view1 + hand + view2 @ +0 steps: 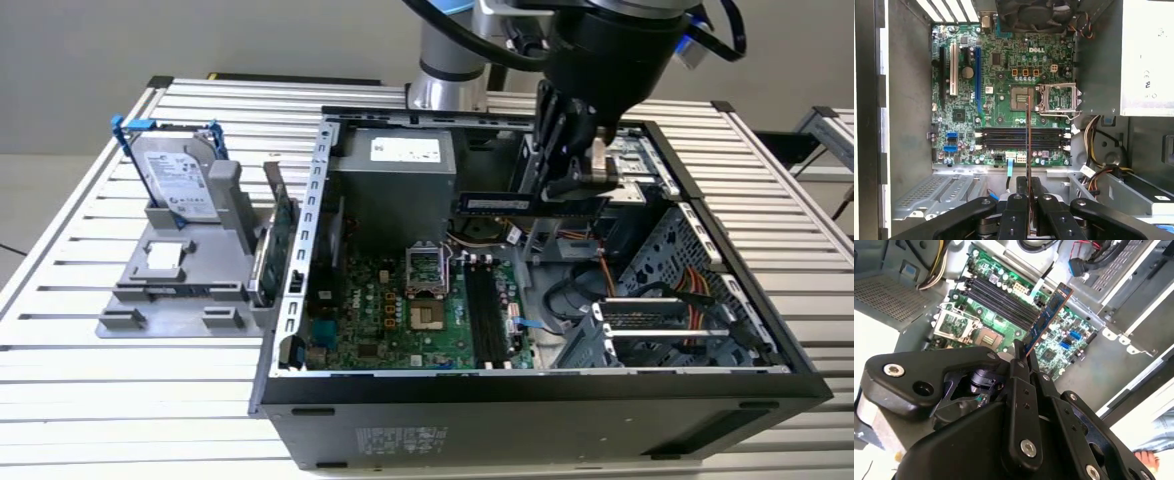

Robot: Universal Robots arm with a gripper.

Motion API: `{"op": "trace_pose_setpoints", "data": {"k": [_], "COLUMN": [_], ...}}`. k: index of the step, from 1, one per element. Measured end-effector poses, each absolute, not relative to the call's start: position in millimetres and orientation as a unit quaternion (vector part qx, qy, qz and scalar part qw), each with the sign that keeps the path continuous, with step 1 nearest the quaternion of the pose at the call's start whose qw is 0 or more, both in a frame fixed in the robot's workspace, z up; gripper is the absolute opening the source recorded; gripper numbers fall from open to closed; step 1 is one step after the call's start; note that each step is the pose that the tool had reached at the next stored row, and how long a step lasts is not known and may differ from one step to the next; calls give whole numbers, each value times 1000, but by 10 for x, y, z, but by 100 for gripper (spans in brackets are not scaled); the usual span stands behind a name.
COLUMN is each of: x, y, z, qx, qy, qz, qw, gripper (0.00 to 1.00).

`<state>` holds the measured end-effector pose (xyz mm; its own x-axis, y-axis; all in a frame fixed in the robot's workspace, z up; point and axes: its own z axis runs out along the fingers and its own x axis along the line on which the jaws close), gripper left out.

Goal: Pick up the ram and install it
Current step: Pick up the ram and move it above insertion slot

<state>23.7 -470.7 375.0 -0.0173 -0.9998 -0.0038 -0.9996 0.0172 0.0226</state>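
The tool grips the middle of the ram, held above the motherboard's memory slots and crosswise to them (they look bare), so I judge installing calls for turning it into line.

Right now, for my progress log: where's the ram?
In the exterior view the gripper holds the ram above the motherboard, inside the open case, near the power supply.
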Motion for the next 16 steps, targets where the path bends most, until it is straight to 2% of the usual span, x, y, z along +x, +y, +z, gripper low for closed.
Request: {"op": "trace_pose_setpoints", "data": {"k": [16], "x": [238], "y": [-4706], "z": [3749], "qx": [692], "qy": [-721], "qz": [-10], "qw": [6], "gripper": [0]}}
